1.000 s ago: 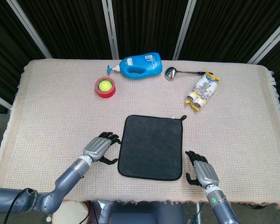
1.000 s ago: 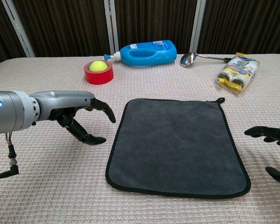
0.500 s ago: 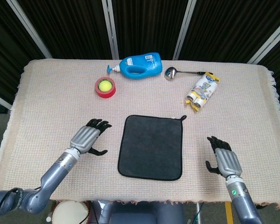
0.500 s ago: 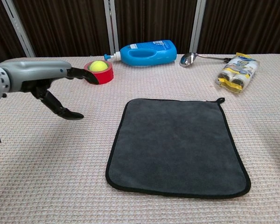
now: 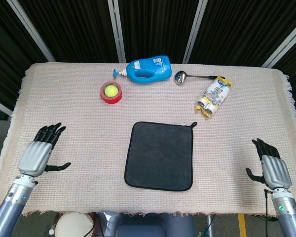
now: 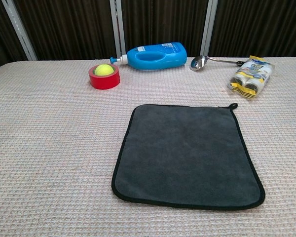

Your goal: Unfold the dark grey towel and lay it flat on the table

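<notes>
Grey towel (image 5: 160,156) lay spread flat mid-table, every edge down, so I judged the job done. My left hand (image 5: 38,152) and right hand (image 5: 270,167) sat empty, fingers splayed, well clear.

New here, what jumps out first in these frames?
The dark grey towel lies spread flat in the middle of the table, with no hand on it. The left hand and right hand sit open at the near corners, well apart from the towel. Along the far edge lie a blue bottle, a ball in a red ring, a ladle and a packet.
</notes>
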### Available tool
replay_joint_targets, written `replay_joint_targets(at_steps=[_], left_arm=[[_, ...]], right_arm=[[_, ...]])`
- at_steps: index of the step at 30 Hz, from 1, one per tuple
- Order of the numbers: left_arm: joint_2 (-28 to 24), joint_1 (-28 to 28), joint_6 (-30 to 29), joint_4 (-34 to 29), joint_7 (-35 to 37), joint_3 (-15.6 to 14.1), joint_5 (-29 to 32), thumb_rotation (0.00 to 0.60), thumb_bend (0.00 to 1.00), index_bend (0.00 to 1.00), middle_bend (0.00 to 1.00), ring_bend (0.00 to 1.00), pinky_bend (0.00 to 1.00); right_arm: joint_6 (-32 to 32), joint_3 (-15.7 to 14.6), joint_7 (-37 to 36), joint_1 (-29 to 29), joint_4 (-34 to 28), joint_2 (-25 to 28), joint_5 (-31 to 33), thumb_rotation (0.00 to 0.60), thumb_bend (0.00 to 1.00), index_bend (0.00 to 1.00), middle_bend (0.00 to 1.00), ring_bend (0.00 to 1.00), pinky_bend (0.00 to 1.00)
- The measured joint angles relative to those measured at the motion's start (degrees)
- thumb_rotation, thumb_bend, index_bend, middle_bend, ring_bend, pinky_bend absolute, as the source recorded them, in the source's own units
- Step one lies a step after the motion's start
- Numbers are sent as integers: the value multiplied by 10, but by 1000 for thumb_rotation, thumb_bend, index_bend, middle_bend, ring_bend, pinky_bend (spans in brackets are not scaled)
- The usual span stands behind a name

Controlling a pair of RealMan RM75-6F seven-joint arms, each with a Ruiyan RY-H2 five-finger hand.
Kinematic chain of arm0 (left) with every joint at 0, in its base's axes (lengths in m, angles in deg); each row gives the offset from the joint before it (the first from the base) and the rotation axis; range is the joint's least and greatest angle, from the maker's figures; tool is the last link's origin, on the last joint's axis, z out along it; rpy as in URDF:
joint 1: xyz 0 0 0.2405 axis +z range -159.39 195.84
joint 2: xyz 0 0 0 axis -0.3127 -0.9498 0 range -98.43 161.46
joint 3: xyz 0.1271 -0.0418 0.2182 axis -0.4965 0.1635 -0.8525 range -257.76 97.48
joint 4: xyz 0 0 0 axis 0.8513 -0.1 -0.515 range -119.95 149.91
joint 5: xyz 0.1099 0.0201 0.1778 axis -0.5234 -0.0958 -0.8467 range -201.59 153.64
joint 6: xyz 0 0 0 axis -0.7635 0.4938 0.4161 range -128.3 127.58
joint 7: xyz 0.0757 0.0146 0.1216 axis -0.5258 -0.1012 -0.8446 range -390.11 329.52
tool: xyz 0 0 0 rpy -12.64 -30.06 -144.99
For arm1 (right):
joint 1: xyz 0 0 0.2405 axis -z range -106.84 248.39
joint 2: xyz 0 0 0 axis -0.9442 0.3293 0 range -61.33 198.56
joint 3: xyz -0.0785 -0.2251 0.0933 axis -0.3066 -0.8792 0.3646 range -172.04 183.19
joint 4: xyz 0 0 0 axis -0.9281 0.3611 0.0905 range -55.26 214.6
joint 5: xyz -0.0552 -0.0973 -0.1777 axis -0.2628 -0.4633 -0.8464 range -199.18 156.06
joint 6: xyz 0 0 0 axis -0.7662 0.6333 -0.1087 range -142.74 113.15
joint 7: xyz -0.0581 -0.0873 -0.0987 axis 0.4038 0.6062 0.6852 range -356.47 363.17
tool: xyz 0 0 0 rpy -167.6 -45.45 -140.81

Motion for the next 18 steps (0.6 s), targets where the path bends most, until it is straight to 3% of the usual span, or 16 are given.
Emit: replay_joint_targets(at_steps=[9,18], left_arm=[[-35,118,-115,57,84,-45,-79,600,69,0,0,0,0],[-34,181,-145,167,153,-40,-98,600,69,0,0,0,0]], right_arm=[[79,-22,-34,67,48,8,-73,600,375,0,0,0,0],[135,-23,-41,118,94,-16,-109,600,375,0,0,0,0]])
